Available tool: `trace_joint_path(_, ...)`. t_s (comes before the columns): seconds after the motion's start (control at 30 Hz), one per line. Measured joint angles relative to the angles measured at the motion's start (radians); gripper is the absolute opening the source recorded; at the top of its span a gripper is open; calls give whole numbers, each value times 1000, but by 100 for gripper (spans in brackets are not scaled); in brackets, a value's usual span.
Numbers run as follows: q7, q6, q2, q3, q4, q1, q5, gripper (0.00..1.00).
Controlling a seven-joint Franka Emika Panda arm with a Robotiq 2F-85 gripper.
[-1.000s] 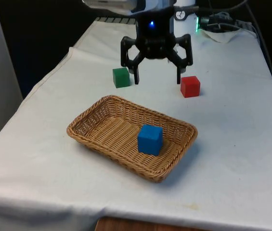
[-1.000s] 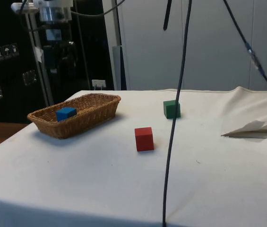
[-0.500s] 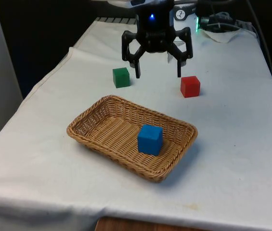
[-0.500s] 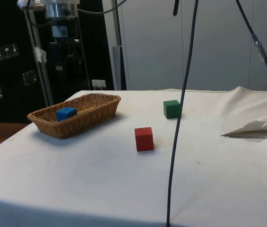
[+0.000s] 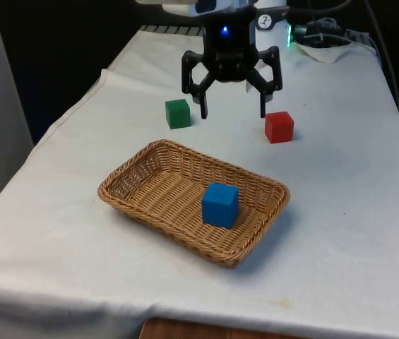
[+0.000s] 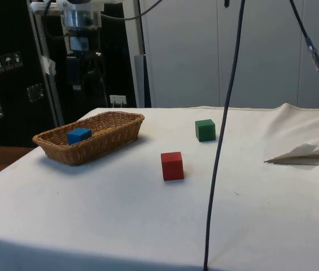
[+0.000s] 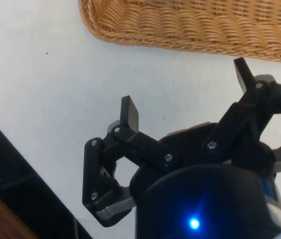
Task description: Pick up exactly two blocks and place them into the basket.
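Now I see gripper spread, empty, above cloth | blue block in basket | green block at basket's 12 o'clock | red block at 1 o'clock.

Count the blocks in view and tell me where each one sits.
3. The blue block lies in the basket. The green block and the red block sit on the white cloth beyond it, apart from each other. None looks hidden.

The gripper hangs above the table, fingers spread wide apart, pointing downward, holding nothing.
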Motion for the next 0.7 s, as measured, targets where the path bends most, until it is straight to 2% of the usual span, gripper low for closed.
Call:
trace_joint_path(0.2, -12, 43, -34, 4, -60, 5, 0, 100)
trace_joint_path(0.6, -34, 52, -118, 6, -173, 11, -34, 100)
trace_joint_path(0.7, -34, 53, -125, 6, -182, 12, -38, 100)
